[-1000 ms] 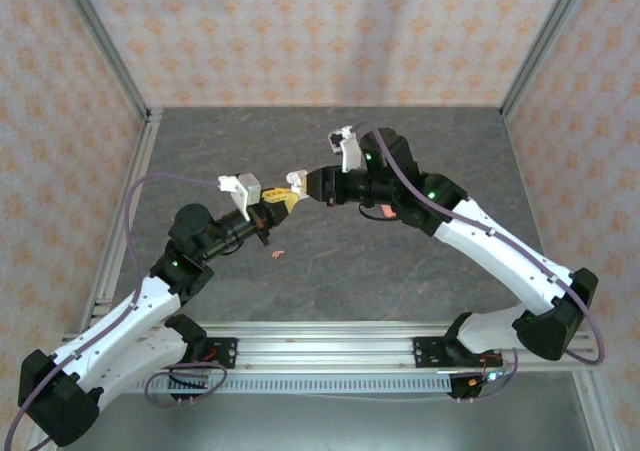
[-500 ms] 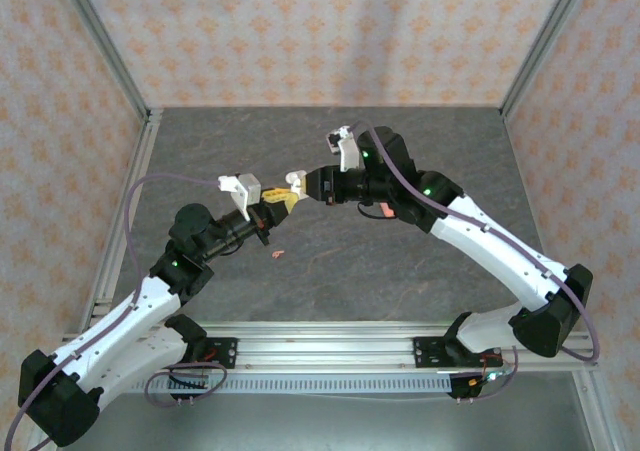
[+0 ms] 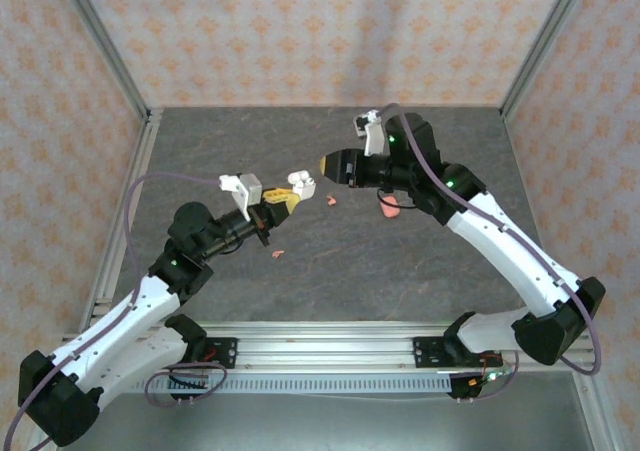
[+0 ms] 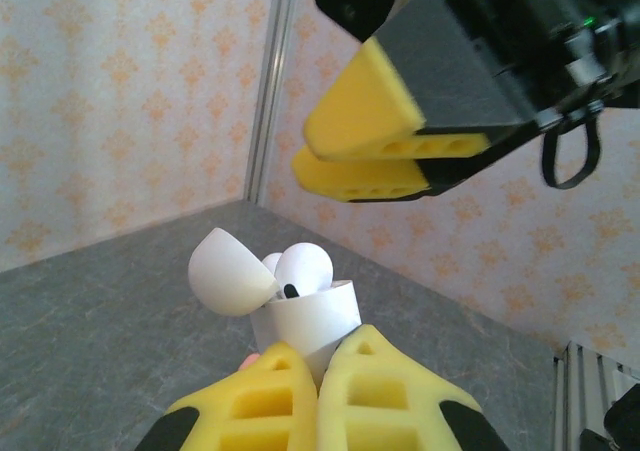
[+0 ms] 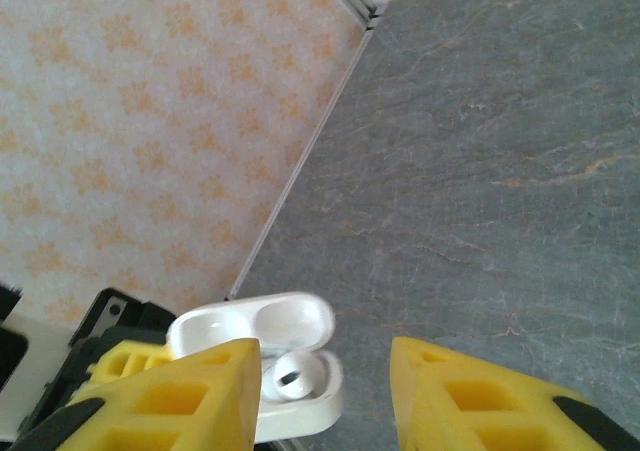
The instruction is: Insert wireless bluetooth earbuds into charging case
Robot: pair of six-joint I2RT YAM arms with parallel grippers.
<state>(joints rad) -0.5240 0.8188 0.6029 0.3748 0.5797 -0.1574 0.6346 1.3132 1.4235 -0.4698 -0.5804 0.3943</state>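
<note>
My left gripper [image 3: 283, 199] [image 4: 318, 346] is shut on the lower body of a white charging case [image 3: 300, 181] [image 4: 305, 321] [image 5: 300, 416], held above the table with its lid [image 4: 228, 271] [image 5: 255, 321] open. White earbuds [image 4: 303, 268] [image 5: 290, 379] sit in the case. My right gripper [image 3: 325, 163] [image 5: 322, 343] hovers open just right of the case, with nothing between its fingers [image 4: 370, 121]. Two coral-pink earbuds [image 3: 331, 200] [image 3: 278, 254] lie on the table.
A coral-pink case [image 3: 388, 208] lies on the grey table [image 3: 330, 271] under the right arm. Patterned walls [image 3: 300, 31] and a metal frame [image 3: 110, 71] close in the back and sides.
My right gripper has drawn back to the right, away from the white case, uncovering a coral-pink earbud on the table. The left arm has stayed put.
</note>
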